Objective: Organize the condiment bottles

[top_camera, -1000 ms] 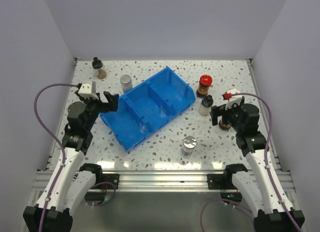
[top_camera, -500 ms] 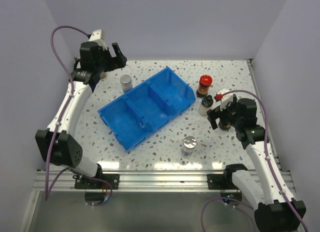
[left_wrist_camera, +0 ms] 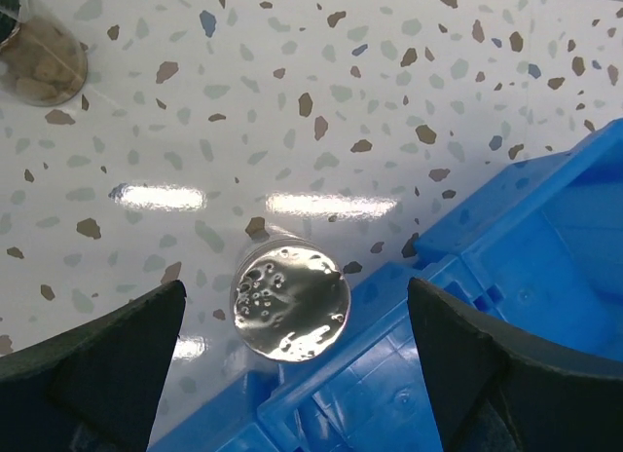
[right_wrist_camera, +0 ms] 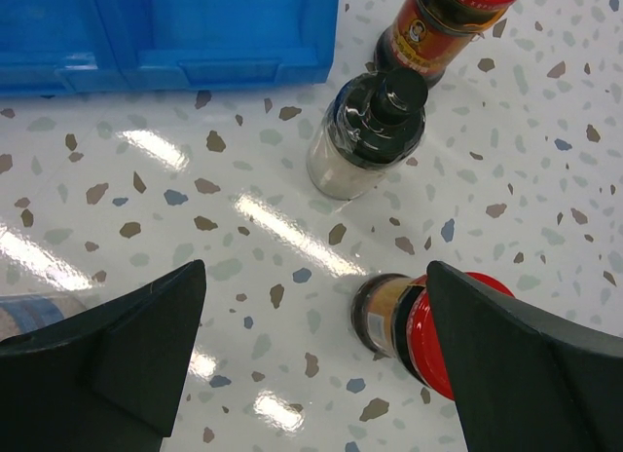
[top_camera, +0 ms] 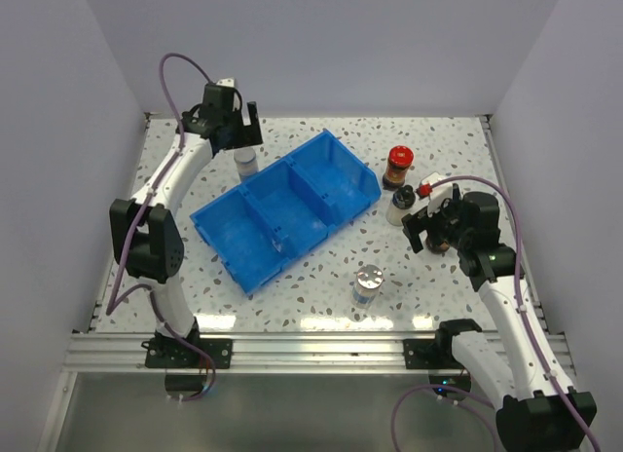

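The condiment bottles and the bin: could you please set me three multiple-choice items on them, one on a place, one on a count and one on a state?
1. Where does the silver-capped bottle below the left gripper stand with respect to the blue bin?
A. In its middle compartment
B. On the table, just outside its wall
C. In its end compartment

2. How many compartments has the blue bin?
A. Two
B. Three
C. Five

3. How do the left gripper's jaws stand?
A. Open, holding nothing
B. Shut on the silver-capped bottle
C. Shut on a black cap

Answers: 1 B, since the left wrist view shows it on the speckled table beside the bin's wall; 2 B, since two dividers split the bin in the top view; 3 A, since the jaws stand wide apart on either side of the cap.
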### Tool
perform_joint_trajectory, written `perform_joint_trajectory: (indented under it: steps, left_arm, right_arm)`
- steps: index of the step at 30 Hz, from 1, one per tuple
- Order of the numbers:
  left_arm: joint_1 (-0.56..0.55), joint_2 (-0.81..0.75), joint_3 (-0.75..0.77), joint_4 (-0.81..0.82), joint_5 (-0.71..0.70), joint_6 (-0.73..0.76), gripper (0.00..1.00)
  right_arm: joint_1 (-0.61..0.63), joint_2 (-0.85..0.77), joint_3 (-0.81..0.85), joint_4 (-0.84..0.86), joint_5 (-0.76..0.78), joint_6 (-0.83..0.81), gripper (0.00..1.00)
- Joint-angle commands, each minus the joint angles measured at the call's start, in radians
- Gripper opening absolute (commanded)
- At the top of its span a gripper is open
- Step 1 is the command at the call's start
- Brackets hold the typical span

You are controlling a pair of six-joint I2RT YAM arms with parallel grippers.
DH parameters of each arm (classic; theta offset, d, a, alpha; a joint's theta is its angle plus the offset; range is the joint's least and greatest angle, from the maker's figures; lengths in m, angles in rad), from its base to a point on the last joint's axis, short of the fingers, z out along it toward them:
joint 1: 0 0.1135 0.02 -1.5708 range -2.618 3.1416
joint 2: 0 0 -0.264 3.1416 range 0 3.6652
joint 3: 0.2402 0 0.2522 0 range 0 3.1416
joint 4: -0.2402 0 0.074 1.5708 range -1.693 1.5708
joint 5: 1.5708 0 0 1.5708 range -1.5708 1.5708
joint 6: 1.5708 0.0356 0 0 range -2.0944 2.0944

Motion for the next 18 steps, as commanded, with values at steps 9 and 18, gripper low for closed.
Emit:
perform_joint_trajectory:
  steps: [9,18]
  left_arm:
    - [-0.031,0.146,0.086,-0.060,-0.082,0.042,0.97]
    - [-0.035,0.158,0.035,-0.013,-0.105,0.036,0.68]
  right_arm:
    - [0.007,-0.008,0.034,0.000,-0.011,-0.009,0.99]
    - [0.007,-0.005,0.033,0.000,0.002,-0.012,0.99]
